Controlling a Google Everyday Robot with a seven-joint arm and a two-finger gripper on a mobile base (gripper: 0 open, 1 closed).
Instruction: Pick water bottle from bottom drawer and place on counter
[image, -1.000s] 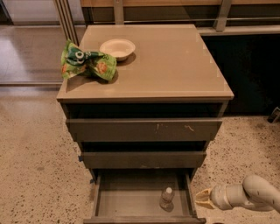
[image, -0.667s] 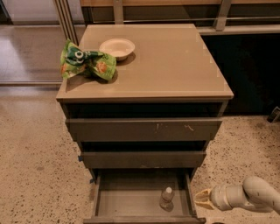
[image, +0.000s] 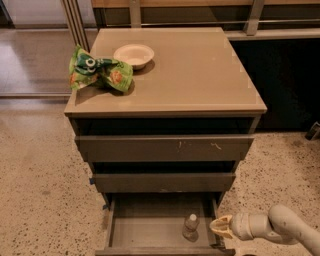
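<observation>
Water bottle (image: 190, 227) is where we start: it stands upright in the bottom drawer (image: 145, 231), its long axis vertical and its white cap on top, in the right half of the tray and close to the drawer's front edge. The drawer is pulled out and holds nothing else that we can see.

Just to the bottle's right is the gripper (image: 220, 226), at about the bottle's height. Its pale tip points left, straight at the bottle, from over the drawer's right wall. The bottle therefore lies directly left of the jaws, near them but apart, with a strip of drawer floor between. The jaws are spread; we cannot tell whether they are still moving. The arm (image: 287, 229) runs off to the right over the speckled floor (image: 40, 190). We judge that the coming move is a short sideways reach to the left, so that the jaws close across the bottle's upright body.

Above sit the middle drawer (image: 165, 182) and the top drawer (image: 165, 148), each slightly out. Farther back, the counter (image: 200, 70) carries a green snack bag (image: 100, 74) and a white bowl (image: 134, 54) at its left, and the right part of this surface looks free.

Compared with a second ago, the gripper has edged left toward the bottle, while the bottle, drawers, bag and bowl have not moved.
</observation>
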